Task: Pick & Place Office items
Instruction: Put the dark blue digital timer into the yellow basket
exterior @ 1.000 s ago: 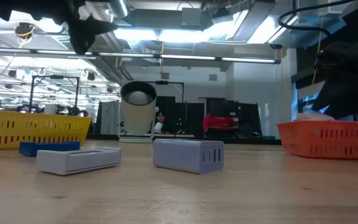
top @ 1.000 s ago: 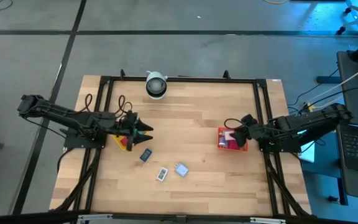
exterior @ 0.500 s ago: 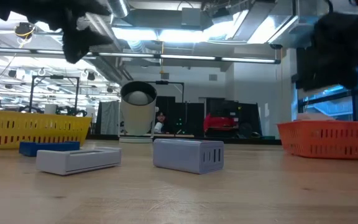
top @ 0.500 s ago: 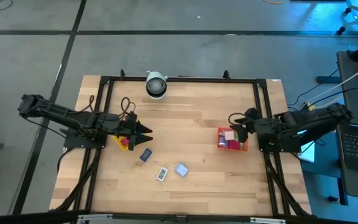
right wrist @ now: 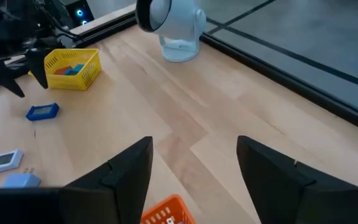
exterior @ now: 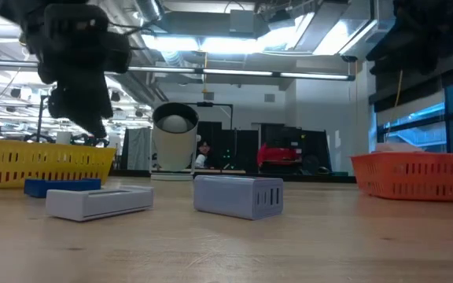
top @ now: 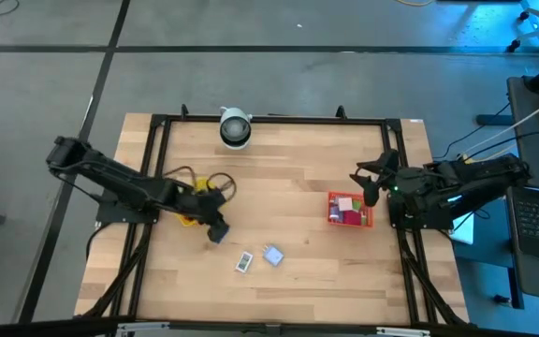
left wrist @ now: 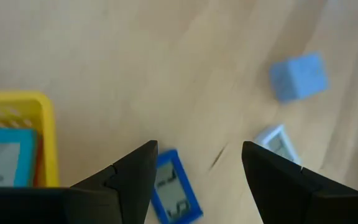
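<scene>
a robotics lab or workshop: long ceiling strip lights (exterior: pixel 234 43), exposed pipes overhead, a black metal frame (top: pixel 269 120) around the pale wooden table (top: pixel 288 187), grey concrete floor (top: pixel 251 75).

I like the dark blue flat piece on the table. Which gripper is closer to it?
Left. The left gripper hovers open right above the dark blue flat rectangular piece; the right gripper is far across the table, near the red-orange tray.
</scene>
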